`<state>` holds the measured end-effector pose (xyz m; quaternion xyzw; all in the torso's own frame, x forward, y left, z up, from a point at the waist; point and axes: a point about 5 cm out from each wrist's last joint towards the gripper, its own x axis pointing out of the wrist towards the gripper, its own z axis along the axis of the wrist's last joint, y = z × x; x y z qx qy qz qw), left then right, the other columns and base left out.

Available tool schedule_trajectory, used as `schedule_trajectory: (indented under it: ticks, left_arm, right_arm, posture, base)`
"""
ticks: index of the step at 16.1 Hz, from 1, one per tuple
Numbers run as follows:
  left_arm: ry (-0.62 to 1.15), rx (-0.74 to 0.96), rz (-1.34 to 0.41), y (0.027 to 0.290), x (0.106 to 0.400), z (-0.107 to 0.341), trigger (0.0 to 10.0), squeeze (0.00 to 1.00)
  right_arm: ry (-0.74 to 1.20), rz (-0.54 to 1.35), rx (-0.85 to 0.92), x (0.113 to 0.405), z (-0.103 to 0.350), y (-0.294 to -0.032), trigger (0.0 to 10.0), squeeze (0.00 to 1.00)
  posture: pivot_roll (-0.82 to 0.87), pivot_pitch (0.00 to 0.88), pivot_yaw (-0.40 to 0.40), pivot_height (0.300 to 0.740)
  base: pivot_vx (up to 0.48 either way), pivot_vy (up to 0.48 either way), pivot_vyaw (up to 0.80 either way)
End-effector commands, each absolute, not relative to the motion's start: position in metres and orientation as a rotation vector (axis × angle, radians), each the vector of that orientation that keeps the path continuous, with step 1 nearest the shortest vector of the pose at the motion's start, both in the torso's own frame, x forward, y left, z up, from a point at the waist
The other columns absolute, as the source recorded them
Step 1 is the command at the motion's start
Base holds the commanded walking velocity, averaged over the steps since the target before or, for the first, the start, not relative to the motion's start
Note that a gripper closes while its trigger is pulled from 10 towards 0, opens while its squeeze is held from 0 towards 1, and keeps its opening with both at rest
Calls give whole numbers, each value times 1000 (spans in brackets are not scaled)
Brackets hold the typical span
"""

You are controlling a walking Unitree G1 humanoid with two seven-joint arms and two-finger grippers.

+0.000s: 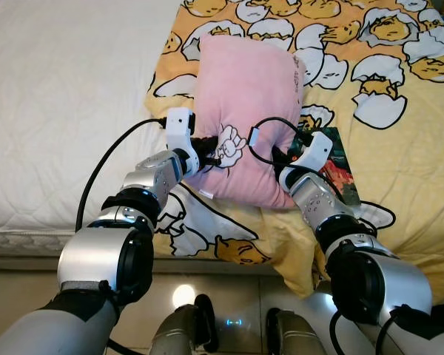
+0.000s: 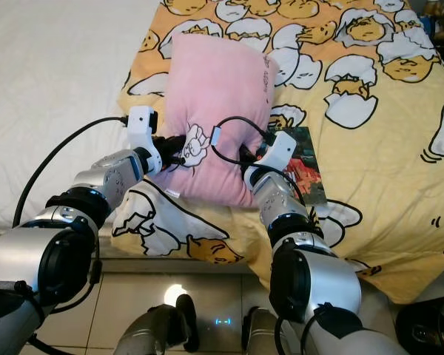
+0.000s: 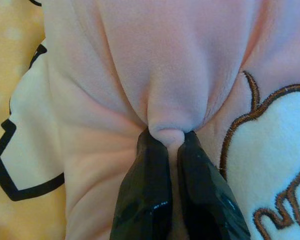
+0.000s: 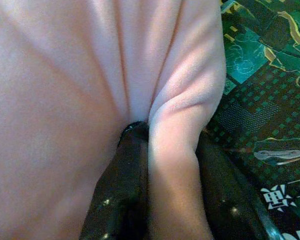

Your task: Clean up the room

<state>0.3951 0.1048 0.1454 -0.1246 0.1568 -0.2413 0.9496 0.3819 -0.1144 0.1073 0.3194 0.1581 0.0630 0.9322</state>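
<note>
White bedsheet [image 1: 59,96] covers the left part of one bed, and over the right part lies one yellow blanket [image 1: 399,148] printed with cartoon eggs in cracked shells. Its near corner hangs over the mattress edge toward the glossy tiled floor [image 1: 229,296].

One pink pillow [image 1: 244,111] rests on the blanket, near the bed's front edge, its long side running away from the robot. A white embroidered motif outlined in brown [image 3: 275,165] sits on its near left part. Just beside the pillow's right edge, partly under it, lies one dark green book or comic [image 1: 340,166] with a printed cover; the right wrist view shows its pattern touching the pillow's side.

Two silver arms reach onto the bed, one at each lower corner of the pillow. The left gripper [image 3: 167,137] has its two black fingers nearly together, pinching a small fold of pink fabric between the tips. The right gripper [image 4: 162,137] is clamped on a thicker roll of the pillow's edge, one finger [image 4: 122,175] on each side of the fold. One black cable loops from each wrist, two in all [image 1: 111,159].
</note>
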Motion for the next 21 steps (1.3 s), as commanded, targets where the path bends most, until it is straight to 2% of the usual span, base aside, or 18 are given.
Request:
schedule_trajectory:
  ticks: [1,7,13,17,19,21]
  left_arm:
    - [371,-281,-516,95,389,132,0,0]
    - [349,-282,-533,94,389,134,0,0]
    - [321,-327,-520,92,388,133,0,0]
    - [297,-340,-493,94,386,128,0,0]
    - [124,-250,-492,95,396,157,0,0]
    - [-14,-201,-536,95,404,192,0,0]
  right_arm:
    - [417,168,647,371,89,-100,0,0]
    - [404,143,661,368,82,-111,0,0]
    - [370,176,643,374,93,-106,0,0]
    - [371,175,620,373,91,-106,0,0]
    - [262,178,587,386,117,-117,0,0]
    - [105,211,501,397,150,-126,0,0]
  posture:
    - [-159,216,80,732]
    - [-159,168,69,732]
    - [-149,142,64,732]
    - [-158,76,63,732]
    - [-148,3,57,732]
    - [-152,0,63,732]
  base:
    - [0,0,0]
    - [0,0,0]
    - [0,0,0]
    - [0,0,0]
    - [0,0,0]
    - [0,0,0]
